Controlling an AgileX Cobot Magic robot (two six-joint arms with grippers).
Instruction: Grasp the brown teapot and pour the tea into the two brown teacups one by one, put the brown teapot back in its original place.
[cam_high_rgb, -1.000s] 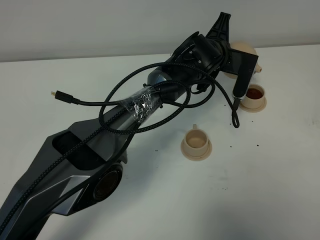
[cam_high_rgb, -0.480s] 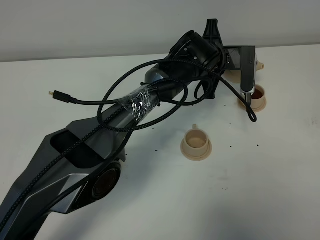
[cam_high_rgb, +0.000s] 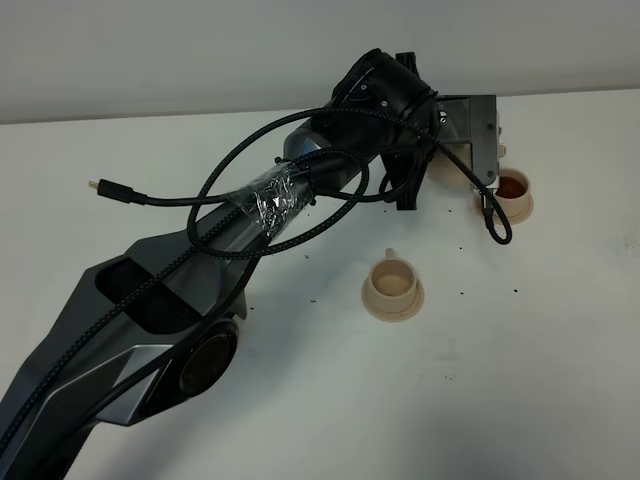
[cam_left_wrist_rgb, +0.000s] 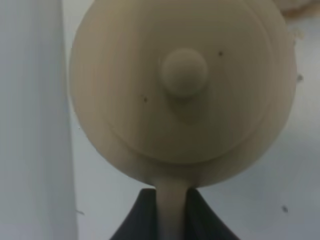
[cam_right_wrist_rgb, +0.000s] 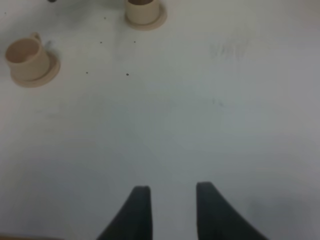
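The brown teapot (cam_left_wrist_rgb: 150, 125) is gripped by its loop handle (cam_left_wrist_rgb: 171, 220) in the left claw (cam_left_wrist_rgb: 170, 194). The two dark fingers (cam_left_wrist_rgb: 140, 220) are drawn narrow and pressed against either side of the handle. In the left wrist view the pot is seen from above, with its knobbed lid (cam_left_wrist_rgb: 184, 71) seated. In the exterior high view the teapot is placed at the far right of the white surface (cam_high_rgb: 560, 350), almost wholly hidden behind the wrist of the left arm (cam_high_rgb: 160, 300). Whether it is lifted or resting on anything cannot be told.

Just right of that wrist, the far teacup (cam_high_rgb: 510, 187) is seen on its saucer (cam_high_rgb: 522, 212), filled with reddish-brown tea. The near teacup (cam_high_rgb: 392, 283) is set nearer and to the left, well apart from the far one. It is on its own saucer (cam_high_rgb: 375, 305) and its inside shows pale and empty.

The right claw (cam_right_wrist_rgb: 172, 200) is open only a little with nothing between its fingers. It is seen over a bare part of the surface, well apart from both cups.

A black braided cable (cam_high_rgb: 215, 190) is looped around the left arm, and its loose plug (cam_high_rgb: 103, 186) is seen against the surface to the left. Small dark specks (cam_high_rgb: 462, 293) are scattered on the surface near the cups.
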